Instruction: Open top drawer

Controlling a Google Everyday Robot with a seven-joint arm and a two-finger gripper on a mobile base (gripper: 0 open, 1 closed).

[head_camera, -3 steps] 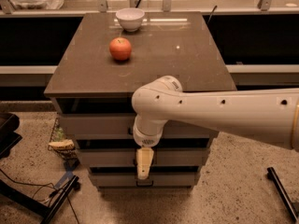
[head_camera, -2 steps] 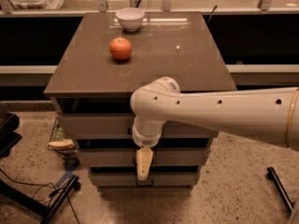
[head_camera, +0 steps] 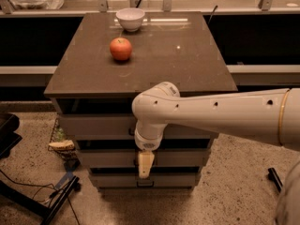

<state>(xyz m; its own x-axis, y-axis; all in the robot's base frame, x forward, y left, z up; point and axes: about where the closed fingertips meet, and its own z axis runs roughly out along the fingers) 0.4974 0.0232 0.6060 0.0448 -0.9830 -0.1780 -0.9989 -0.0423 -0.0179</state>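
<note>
The top drawer (head_camera: 93, 125) is the uppermost grey front of the cabinet, under a dark gap below the brown top (head_camera: 187, 64). My white arm comes in from the right, and its wrist covers the centre of that front, so only an edge of the small dark handle (head_camera: 132, 132) shows. My gripper (head_camera: 145, 165) hangs pointing down from the wrist. It is in front of the middle drawer (head_camera: 103, 157), below the top drawer's handle. It holds nothing that I can see.
A red apple (head_camera: 121, 48) and a white bowl (head_camera: 130, 18) sit on the cabinet top. The bottom drawer (head_camera: 112, 179) lies under the gripper. Cables and a black stand (head_camera: 56, 201) lie on the floor at left, beside small clutter (head_camera: 62, 145).
</note>
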